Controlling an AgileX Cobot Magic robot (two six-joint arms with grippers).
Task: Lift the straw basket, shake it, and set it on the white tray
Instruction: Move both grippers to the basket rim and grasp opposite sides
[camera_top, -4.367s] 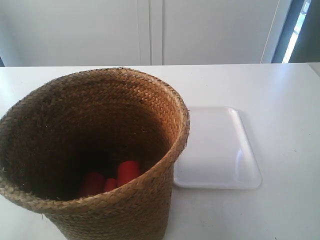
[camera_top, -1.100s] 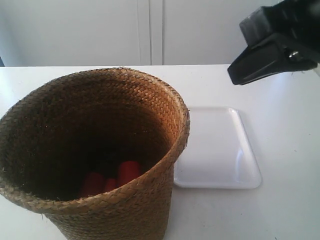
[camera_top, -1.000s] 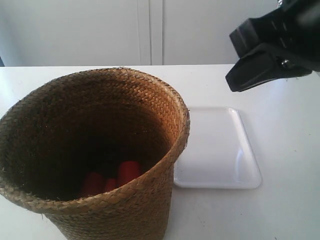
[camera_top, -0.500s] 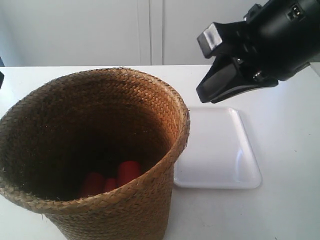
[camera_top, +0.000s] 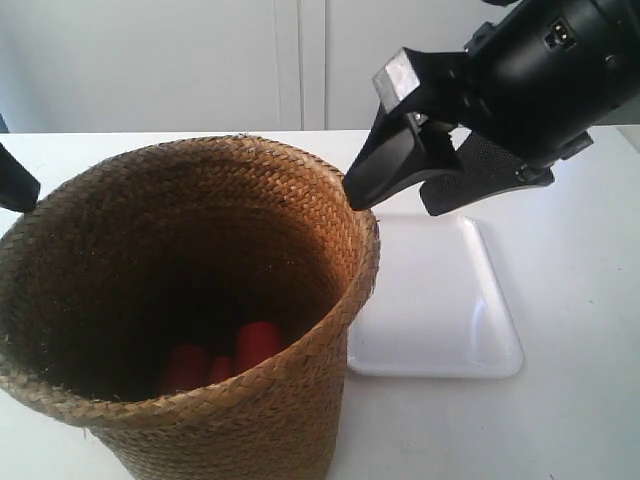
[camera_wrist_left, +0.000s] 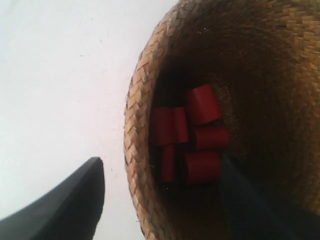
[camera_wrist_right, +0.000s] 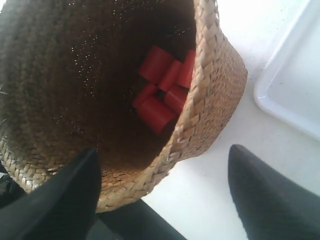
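We see a white bench (camera_top: 580, 300) and wall (camera_top: 150, 60); the straw basket (camera_top: 300, 200) holds red cylinders (camera_top: 255, 345); left claw (camera_wrist_left: 161, 162), right claw (camera_wrist_right: 164, 149) released.

straw basket (camera_top: 250, 440) hemming white tray (camera_top: 430, 300), open tabletop (camera_top: 585, 270) beyond

Upright brown straw basket (camera_top: 200, 250), white tray (camera_top: 430, 300) just beside

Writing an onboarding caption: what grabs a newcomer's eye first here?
The big straw basket fills the exterior view's lower left, with red cylinders lying in its dark bottom. The black right gripper hangs open over the basket's rim on the side nearest the white tray, which lies beside the basket.
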